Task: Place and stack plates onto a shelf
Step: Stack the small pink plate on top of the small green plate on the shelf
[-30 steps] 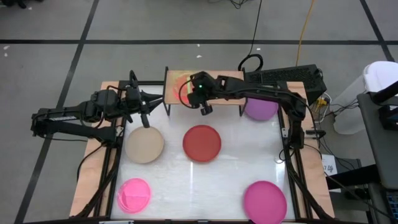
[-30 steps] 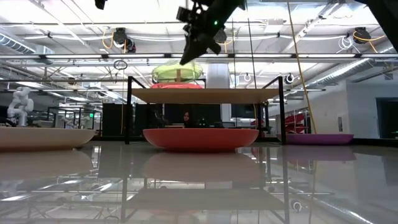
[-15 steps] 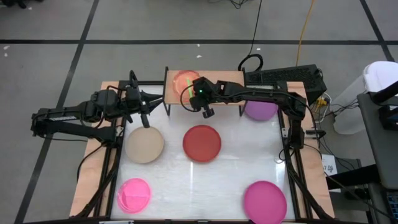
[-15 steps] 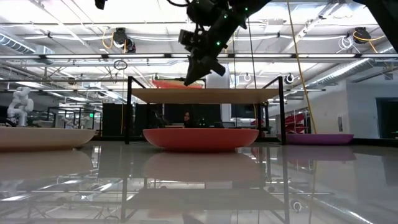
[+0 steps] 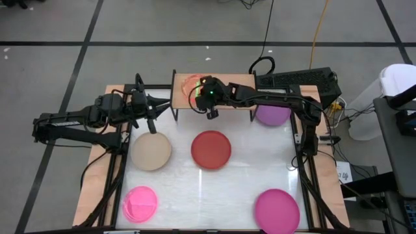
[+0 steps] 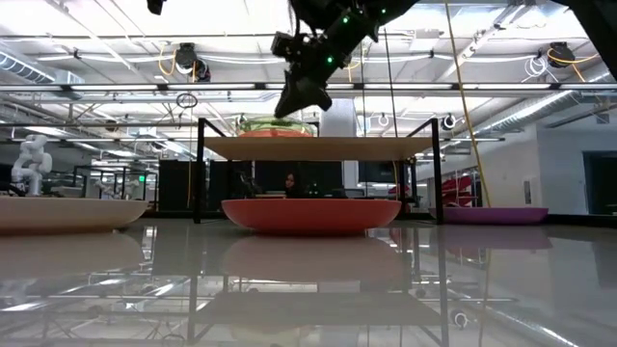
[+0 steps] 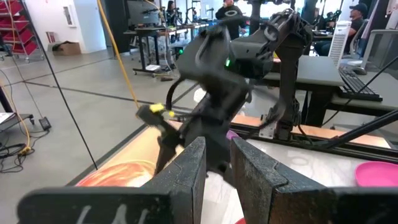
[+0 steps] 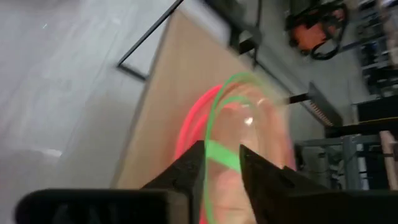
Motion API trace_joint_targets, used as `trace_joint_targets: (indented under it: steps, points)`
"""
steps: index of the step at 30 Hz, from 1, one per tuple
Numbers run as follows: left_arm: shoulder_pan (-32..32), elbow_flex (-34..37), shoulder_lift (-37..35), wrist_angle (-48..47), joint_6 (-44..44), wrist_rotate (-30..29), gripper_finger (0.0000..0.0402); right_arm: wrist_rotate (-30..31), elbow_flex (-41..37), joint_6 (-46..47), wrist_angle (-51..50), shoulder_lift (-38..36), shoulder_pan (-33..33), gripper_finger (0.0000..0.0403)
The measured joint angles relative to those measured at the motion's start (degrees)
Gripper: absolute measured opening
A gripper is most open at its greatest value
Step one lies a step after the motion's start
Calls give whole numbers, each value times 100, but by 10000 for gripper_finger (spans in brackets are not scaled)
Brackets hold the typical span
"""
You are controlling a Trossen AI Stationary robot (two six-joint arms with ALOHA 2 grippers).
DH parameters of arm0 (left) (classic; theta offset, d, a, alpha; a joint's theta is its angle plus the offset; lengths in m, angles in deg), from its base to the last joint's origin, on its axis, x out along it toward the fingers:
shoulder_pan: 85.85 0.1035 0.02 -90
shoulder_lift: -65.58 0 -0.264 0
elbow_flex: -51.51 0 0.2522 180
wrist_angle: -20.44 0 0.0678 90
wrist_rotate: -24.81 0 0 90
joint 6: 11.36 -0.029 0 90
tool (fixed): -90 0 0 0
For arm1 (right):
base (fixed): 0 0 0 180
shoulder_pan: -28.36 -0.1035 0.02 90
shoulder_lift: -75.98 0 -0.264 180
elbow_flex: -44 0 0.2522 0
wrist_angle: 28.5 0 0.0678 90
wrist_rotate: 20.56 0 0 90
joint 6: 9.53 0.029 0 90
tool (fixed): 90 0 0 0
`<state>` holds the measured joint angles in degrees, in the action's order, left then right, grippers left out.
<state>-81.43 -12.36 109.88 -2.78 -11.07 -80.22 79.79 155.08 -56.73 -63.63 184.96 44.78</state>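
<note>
My tabletop (image 5: 201,192) is glossy white, mirroring the ceiling lights, with matt light-wood strips along its side edges. The shelf (image 5: 227,83) is smooth pale wood on thin black metal legs. The green plate (image 8: 217,124) in my right end effector (image 8: 219,163) looks like translucent shiny plastic; the red plate (image 5: 211,149) and beige plate (image 5: 151,150) look smooth plastic

A grey tiled floor (image 5: 58,26) with dark joint lines fills the upper part of the high view. A yellow cable (image 5: 317,29) runs down from the upper right toward a black keyboard (image 5: 298,80) lying right of centre. A white rounded object (image 5: 396,81) sits at the far right edge. In the low view, a white robot figure (image 6: 31,162) stands at far left, under ceiling beams (image 6: 116,89).
</note>
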Motion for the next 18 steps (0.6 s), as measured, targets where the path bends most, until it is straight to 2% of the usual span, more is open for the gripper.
trace_joint_targets:
  steps: [7,11,14,18]
  points:
    - [-2,0,-1,7,0,0,83,-7,0,335,-315,-539,-10,147]
    - [1,0,-2,15,-1,2,83,-5,0,691,-541,-1094,-125,162]
    - [-2,0,-2,15,-1,1,83,-53,2,1402,-863,-1600,-348,163]
    - [-1,0,-1,15,0,1,83,-1265,-94,2489,-1466,-2342,-716,155]
